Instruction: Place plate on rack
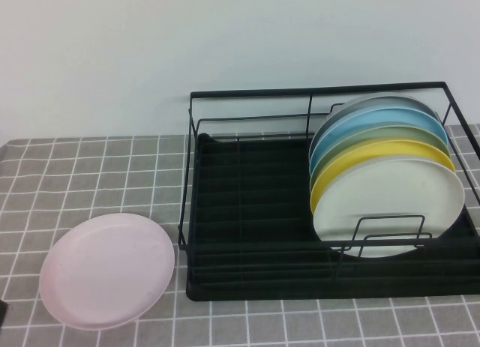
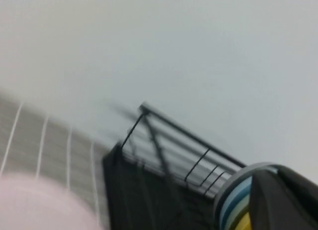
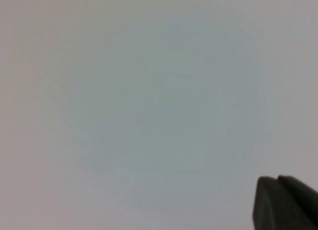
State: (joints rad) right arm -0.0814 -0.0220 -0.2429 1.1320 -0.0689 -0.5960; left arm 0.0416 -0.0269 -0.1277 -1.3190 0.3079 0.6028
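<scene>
The pale pink plate (image 1: 106, 270) lies flat on the checked cloth at the front left, apart from the rack; it also shows as a pink blur (image 2: 39, 205) in the left wrist view. The black wire rack (image 1: 247, 212) stands to its right, its left half bare. Only a dark sliver of one gripper shows in the high view. My left gripper (image 2: 271, 178) is shut with nothing in it, raised and looking across the plate at the rack (image 2: 149, 155). My right gripper (image 3: 276, 183) is shut, holds nothing, and faces a plain pale wall.
Several plates stand on edge in the rack's right half: a cream one (image 1: 390, 204) in front, then a yellow one (image 1: 375, 154), green, blue and grey behind. A grey checked tablecloth (image 1: 90, 167) covers the table. A pale wall rises behind.
</scene>
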